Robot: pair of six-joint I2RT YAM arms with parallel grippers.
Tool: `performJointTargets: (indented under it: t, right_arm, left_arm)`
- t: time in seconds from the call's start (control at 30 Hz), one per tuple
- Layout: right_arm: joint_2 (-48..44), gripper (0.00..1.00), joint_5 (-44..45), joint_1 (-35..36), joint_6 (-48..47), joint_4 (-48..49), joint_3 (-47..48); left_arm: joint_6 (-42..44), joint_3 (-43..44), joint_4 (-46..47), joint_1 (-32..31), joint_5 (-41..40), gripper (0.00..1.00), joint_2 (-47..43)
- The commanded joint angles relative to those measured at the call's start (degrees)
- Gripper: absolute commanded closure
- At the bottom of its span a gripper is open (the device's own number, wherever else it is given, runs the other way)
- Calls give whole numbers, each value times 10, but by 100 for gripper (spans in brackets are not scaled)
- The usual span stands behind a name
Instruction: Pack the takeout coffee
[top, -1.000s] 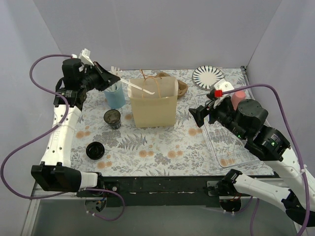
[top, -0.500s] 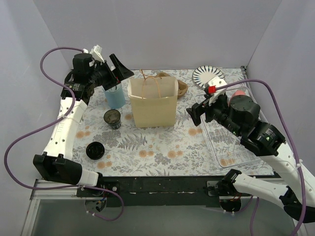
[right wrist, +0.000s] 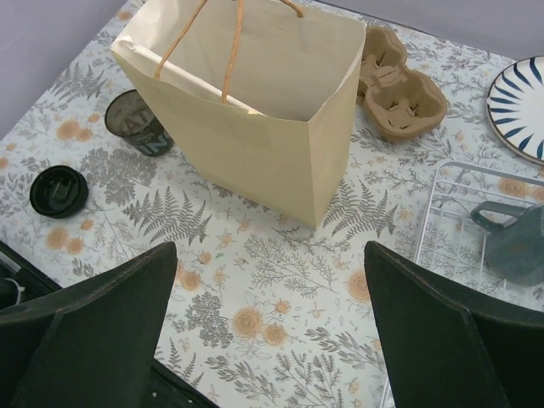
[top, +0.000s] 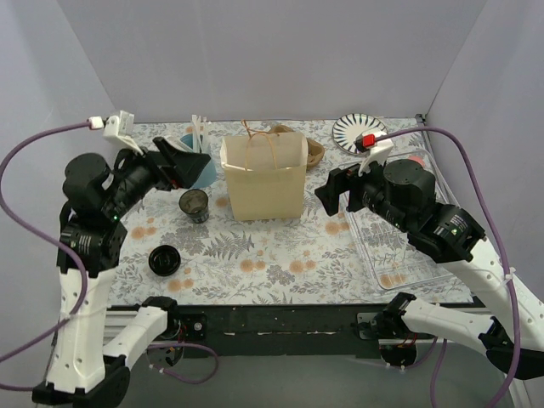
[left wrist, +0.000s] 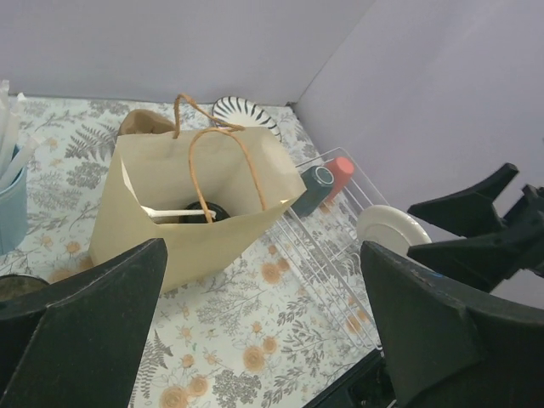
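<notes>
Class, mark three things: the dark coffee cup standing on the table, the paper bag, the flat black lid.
coffee cup (right wrist: 144,132), right wrist view, on its side wall.
paper bag (top: 263,191), top external view, on its front face.
black lid (top: 164,259), top external view, on its centre.

We see a pale tan paper bag (top: 263,183) on a white tablecloth (top: 280,255) printed with grey ferns and orange flowers. The takeout coffee cup (top: 194,205) is dark brown-black, the flat lid (top: 164,260) black, the utensil cup (left wrist: 10,217) light blue, the plate (top: 359,132) white with dark blue radiating stripes, and the cardboard cup carrier (right wrist: 393,89) brown.
</notes>
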Motion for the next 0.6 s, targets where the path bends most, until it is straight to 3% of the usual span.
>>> performJointTargets:
  t: [0.0,0.3,0.57]
  right_arm:
    - [-7,1,11,0,54,33,3]
    - [-35,2,-5,0,88,90,-46]
    - [-38,2,-1,0,83,105,-40]
  left_arm:
    - [-11,-53,42,2,19,2,-44]
    - [-78,-137,63,1,33,2,-95]
    - [-80,-138,57,1,38,2,-100]
